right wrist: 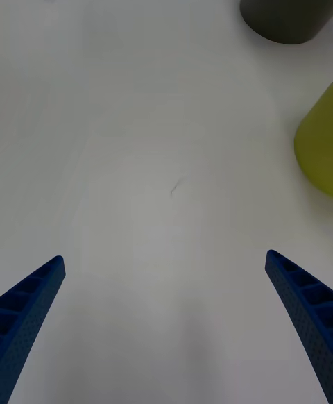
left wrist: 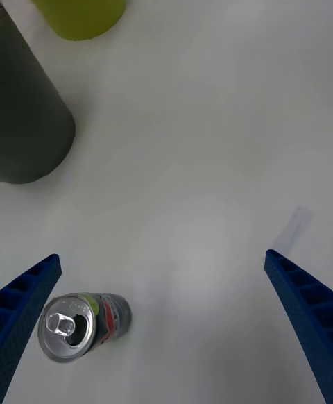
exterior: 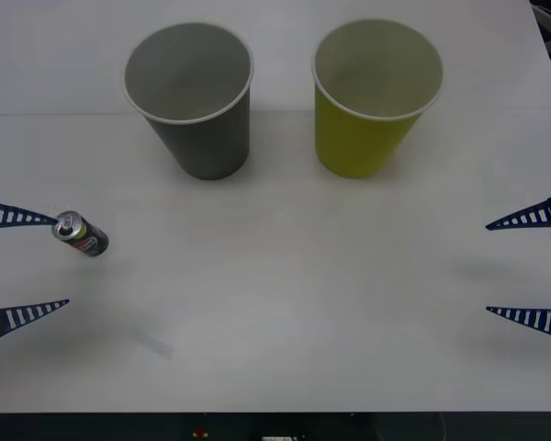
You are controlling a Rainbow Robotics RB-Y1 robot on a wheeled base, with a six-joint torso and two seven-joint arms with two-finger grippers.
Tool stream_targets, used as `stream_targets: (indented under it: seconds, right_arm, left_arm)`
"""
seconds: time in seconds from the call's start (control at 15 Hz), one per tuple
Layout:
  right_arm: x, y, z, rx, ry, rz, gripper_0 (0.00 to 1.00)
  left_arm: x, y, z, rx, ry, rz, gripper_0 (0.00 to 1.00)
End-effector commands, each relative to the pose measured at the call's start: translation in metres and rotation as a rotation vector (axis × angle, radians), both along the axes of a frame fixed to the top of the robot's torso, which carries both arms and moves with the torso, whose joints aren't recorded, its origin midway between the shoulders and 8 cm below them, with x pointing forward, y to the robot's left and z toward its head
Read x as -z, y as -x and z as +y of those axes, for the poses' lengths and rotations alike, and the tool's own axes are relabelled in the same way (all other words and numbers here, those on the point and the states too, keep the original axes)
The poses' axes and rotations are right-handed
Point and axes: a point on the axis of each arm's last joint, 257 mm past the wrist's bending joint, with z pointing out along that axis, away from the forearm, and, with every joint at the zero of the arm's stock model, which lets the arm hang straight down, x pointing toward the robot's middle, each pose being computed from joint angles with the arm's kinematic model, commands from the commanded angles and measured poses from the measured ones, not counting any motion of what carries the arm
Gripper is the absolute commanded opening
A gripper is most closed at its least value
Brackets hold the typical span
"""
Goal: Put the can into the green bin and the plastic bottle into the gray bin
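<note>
Front view: the can (exterior: pixel 81 234) stands near the table's (exterior: pixel 285 303) left edge, just beside one finger of the open left gripper (exterior: pixel 26 264), nothing binned yet, so next that gripper must close around it; the right gripper (exterior: pixel 530 268) waits open.

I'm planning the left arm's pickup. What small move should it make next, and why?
Probably shift the open left gripper sideways to centre on the can. The can stands on the table right by one fingertip, not midway between them, so closing now would likely knock it. The right gripper waits, open.
</note>
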Motion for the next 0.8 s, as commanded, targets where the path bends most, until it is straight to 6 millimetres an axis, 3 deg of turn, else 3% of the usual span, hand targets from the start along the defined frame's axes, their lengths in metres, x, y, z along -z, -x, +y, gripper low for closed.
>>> stream_targets:
  seconds: [0.07, 0.53, 0.8]
  right_arm:
    - [0.000, 0.000, 0.000, 0.000, 0.000, 0.000, 1.00]
    - [0.000, 0.000, 0.000, 0.000, 0.000, 0.000, 1.00]
    - [0.000, 0.000, 0.000, 0.000, 0.000, 0.000, 1.00]
  left_arm:
    - [-0.002, 0.001, 0.007, -0.046, 0.051, -0.007, 1.00]
    - [0.009, 0.010, 0.022, -0.173, 0.165, -0.087, 1.00]
    - [0.023, 0.014, 0.051, -0.255, 0.201, -0.131, 1.00]
